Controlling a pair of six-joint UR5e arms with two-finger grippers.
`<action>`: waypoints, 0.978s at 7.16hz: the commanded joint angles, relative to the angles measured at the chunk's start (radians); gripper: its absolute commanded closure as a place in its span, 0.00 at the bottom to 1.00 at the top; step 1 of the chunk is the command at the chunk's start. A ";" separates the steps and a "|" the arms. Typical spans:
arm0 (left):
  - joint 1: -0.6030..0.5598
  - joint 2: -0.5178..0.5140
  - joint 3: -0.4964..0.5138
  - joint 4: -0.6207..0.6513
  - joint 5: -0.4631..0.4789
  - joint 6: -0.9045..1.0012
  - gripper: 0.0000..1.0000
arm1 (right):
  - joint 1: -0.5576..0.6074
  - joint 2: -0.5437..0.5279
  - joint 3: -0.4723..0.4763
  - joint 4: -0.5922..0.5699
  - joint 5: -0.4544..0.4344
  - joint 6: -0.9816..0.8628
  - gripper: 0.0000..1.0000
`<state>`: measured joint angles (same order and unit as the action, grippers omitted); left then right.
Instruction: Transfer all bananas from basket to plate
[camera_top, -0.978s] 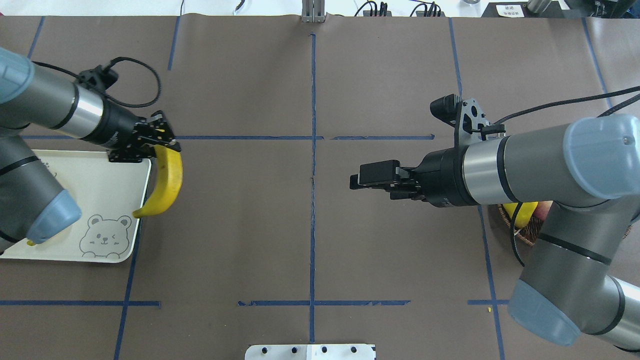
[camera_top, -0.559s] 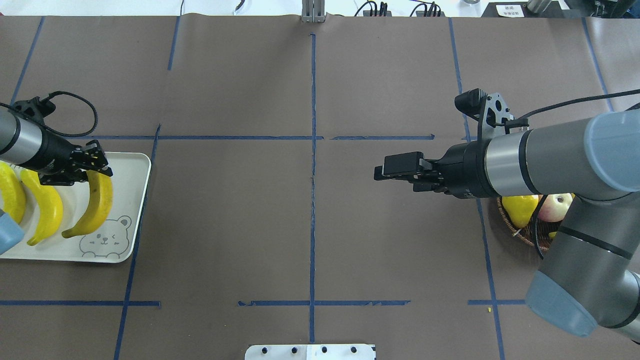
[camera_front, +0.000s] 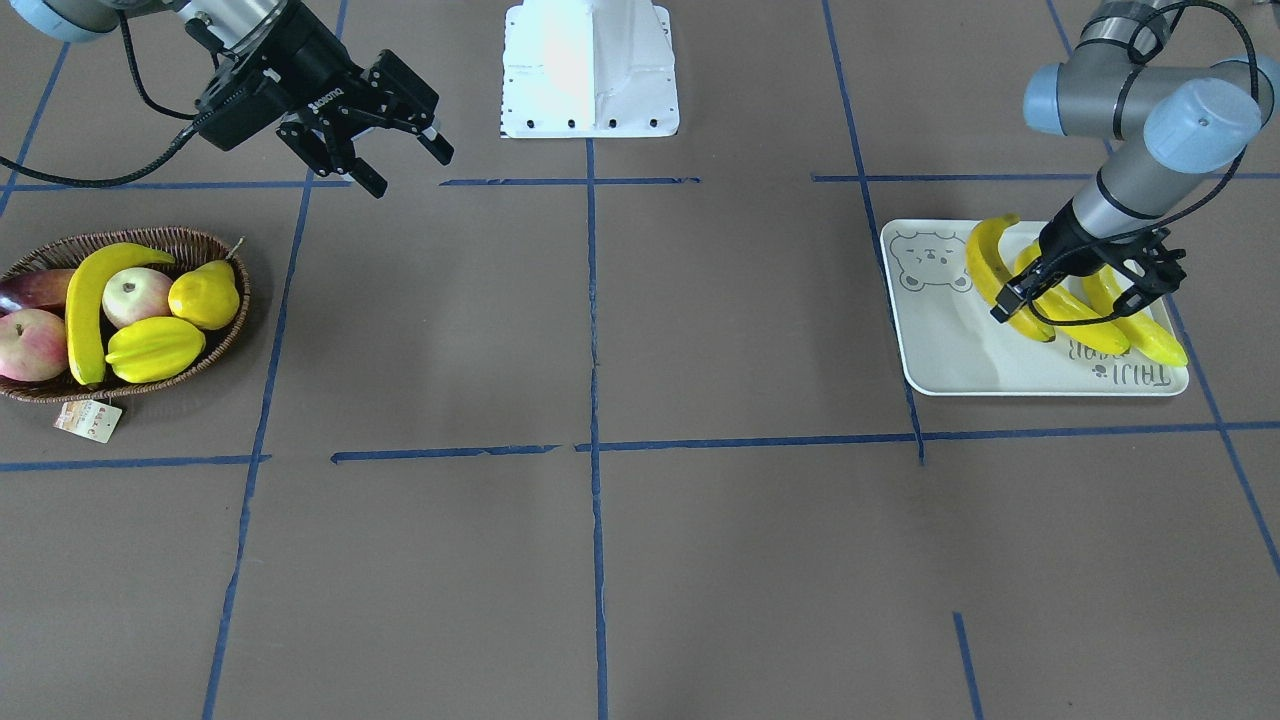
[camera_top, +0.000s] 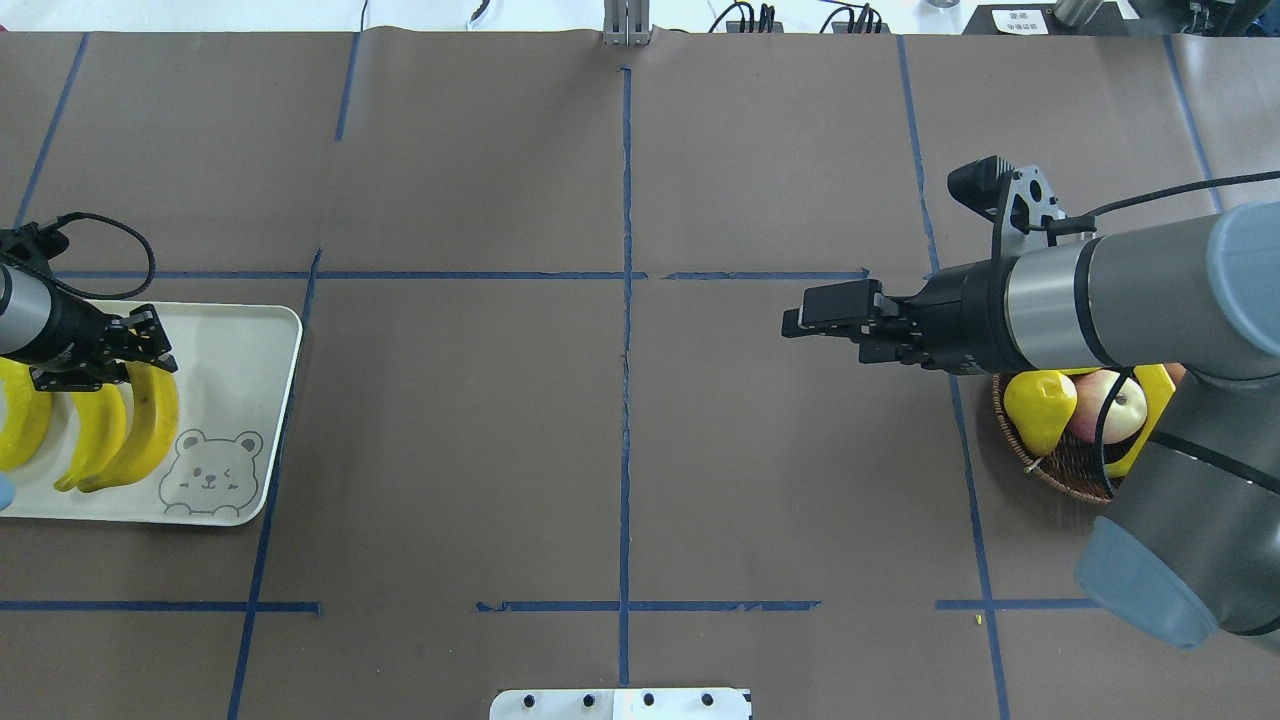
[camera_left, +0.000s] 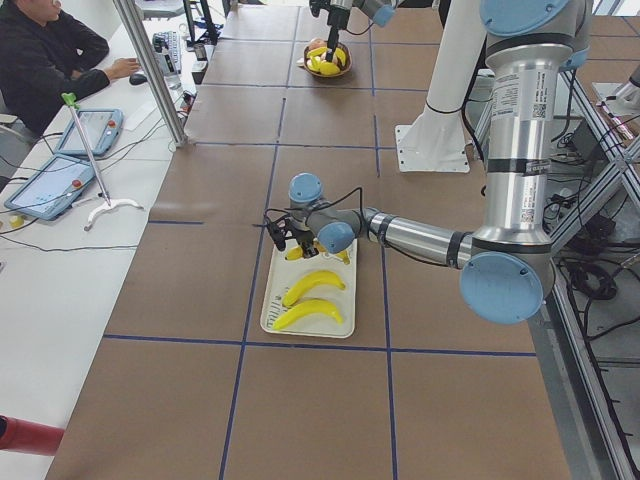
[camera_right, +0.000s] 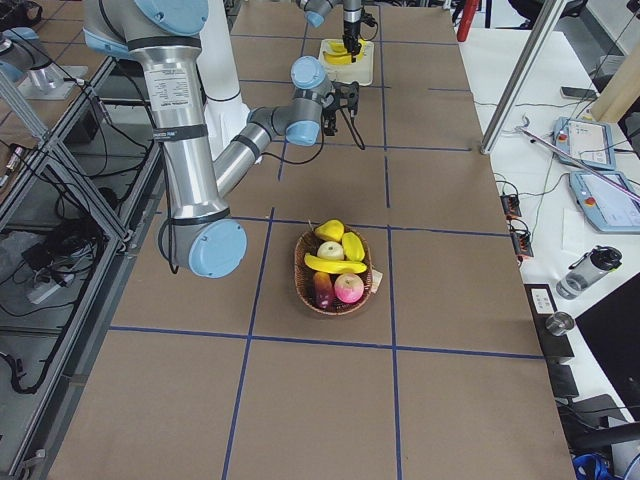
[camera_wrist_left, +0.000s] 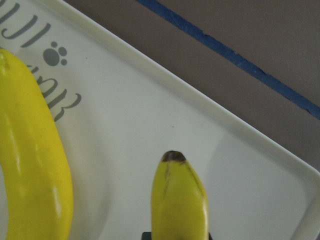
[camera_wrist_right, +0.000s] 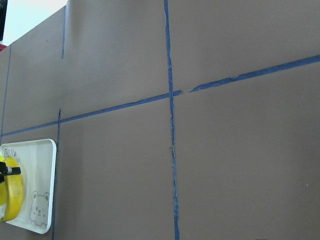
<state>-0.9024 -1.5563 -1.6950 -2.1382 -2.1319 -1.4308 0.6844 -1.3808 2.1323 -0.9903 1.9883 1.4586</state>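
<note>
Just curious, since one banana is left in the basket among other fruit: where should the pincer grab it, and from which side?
Probably near its middle, from straight above. The banana lies on top of the other fruit in the basket, so its upper side is free. The right pincer should straddle its narrow width, though an apple sits close on one flank.

Open table (camera_front: 600, 330) btwn basket (camera_front: 240, 320), plate (camera_front: 950, 350); starfruit (camera_front: 155, 348) beside banana (camera_front: 85, 300)
</note>
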 joint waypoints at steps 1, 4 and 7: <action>-0.001 0.002 0.018 0.000 0.027 0.091 0.01 | 0.043 -0.056 0.001 -0.001 0.017 -0.047 0.00; -0.004 0.002 -0.099 0.024 -0.018 0.115 0.00 | 0.114 -0.231 0.018 0.001 0.052 -0.185 0.00; -0.009 -0.098 -0.322 0.316 -0.079 0.043 0.00 | 0.182 -0.441 0.009 0.016 0.103 -0.387 0.00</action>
<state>-0.9124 -1.5962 -1.9363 -1.9447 -2.2025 -1.3437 0.8449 -1.7446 2.1462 -0.9786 2.0831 1.1580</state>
